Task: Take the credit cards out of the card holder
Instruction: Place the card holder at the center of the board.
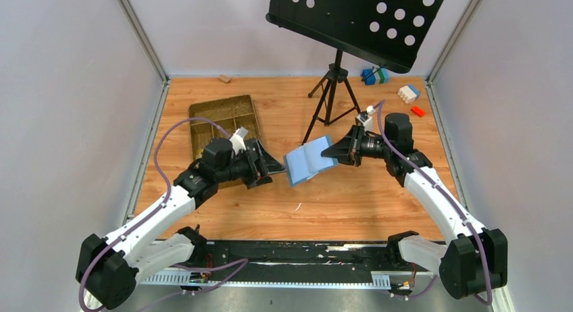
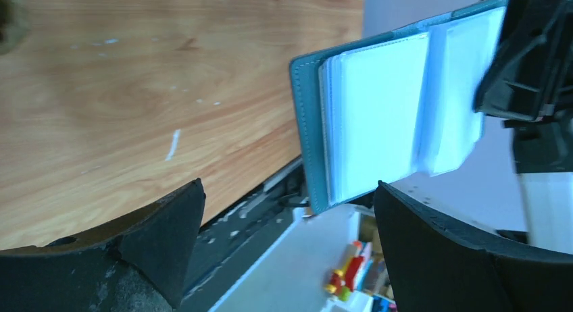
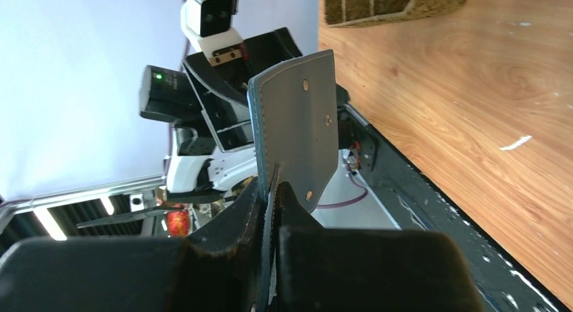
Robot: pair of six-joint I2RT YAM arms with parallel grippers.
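Top external: right claw (image 1: 332,152) pinches the open blue card holder (image 1: 309,161); left claw (image 1: 273,169) gapes wide beside it.

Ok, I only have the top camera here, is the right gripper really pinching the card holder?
Observer: Yes, its wrist camera shows the right gripper shut on one cover of the card holder.
Operator: And the left?
Observer: The left gripper is open, the holder ahead of it, ungripped.
Operator: Any cards showing?
Observer: The left wrist view shows only pale clear sleeves; I can't make out a card.
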